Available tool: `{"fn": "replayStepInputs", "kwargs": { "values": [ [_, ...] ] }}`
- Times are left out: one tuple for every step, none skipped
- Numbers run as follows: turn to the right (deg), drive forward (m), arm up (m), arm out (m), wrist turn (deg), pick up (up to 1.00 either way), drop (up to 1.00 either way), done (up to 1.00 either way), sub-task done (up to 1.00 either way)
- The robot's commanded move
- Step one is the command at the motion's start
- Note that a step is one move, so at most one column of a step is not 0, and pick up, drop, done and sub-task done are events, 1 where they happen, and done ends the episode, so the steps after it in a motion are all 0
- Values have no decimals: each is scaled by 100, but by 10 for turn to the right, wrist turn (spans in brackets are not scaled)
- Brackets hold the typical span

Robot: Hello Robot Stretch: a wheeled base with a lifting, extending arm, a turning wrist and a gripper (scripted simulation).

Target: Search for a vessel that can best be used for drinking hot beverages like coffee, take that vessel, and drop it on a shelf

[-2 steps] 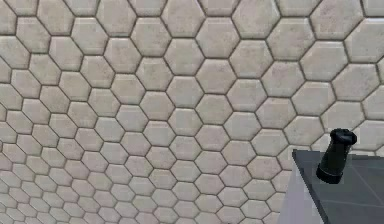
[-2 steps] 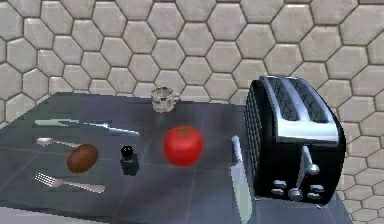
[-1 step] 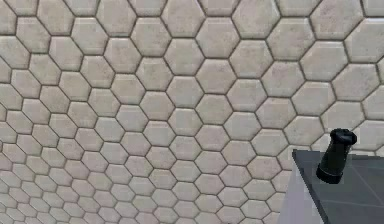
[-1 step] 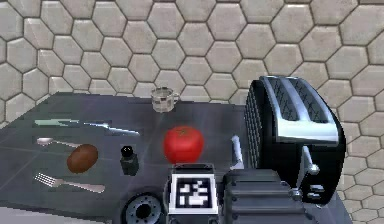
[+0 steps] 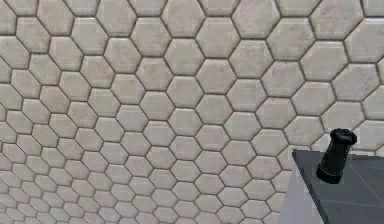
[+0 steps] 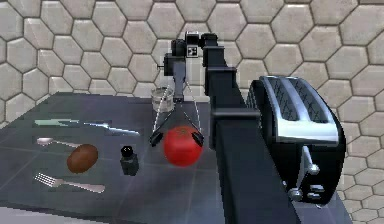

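Although no plain mug could be made out, a small clear vessel [image 6: 160, 98] stood toward the back of the dark countertop [image 6: 150, 197] in the arm side view. Its glassy outline was too faint to say whether it was a cup for hot drinks. The gripper [image 6: 178, 137] showed right by it, its dark body in front of the vessel's right side and its two thin fingers [image 6: 156, 133] slanting down the picture. Whether it touched the vessel could not be told. How the jaws stood could not be told either, nor whether the gripper held anything, since a round red fruit [image 6: 183, 148] lay on the countertop just at the fingertips. The arm [image 6: 235, 150] rose as a dark square bar from the bottom edge to the gripper. Close on the arm's right stood a black and chrome toaster [image 6: 296, 125]. Left of the red fruit stood a small black shaker [image 6: 128, 160], and beside that lay a brown egg-shaped thing [image 6: 83, 157]. A knife [image 6: 95, 126], a spoon [image 6: 55, 143] and a fork [image 6: 66, 182] lay farther left, one below the other. A wall of pale hexagon tiles [image 6: 90, 50] rose behind the countertop. In the forward view the same kind of tiles covered the wall, and at the lower right a dark counter corner [image 5: 352, 198] carried an upright black bottle-like thing [image 5: 336, 158].
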Motion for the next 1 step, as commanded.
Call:
{"fn": "replayStepInputs", "kwargs": {
  "values": [
    [0,0,0,0,450,0,0,0,0]
  ]
}}
